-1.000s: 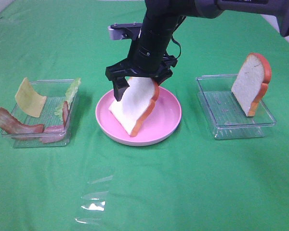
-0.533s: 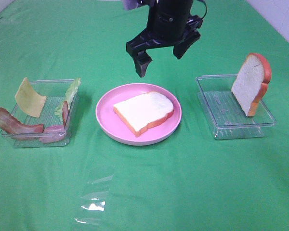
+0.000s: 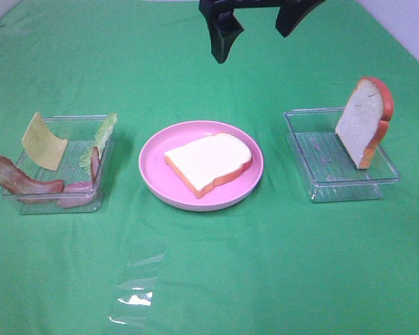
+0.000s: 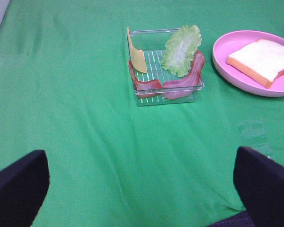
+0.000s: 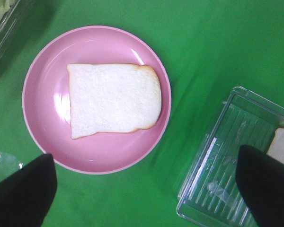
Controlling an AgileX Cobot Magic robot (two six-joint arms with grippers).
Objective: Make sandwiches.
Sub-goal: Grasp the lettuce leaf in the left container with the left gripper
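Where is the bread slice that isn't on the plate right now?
In the exterior high view, the bread slice stands on edge in the right-hand clear tray, to the right of the pink plate.

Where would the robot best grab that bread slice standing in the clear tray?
Probably by its top crust, coming down from above, jaws pinching the two flat faces. The bread slice stands almost upright, leaning on the tray wall, so only its top is clear.
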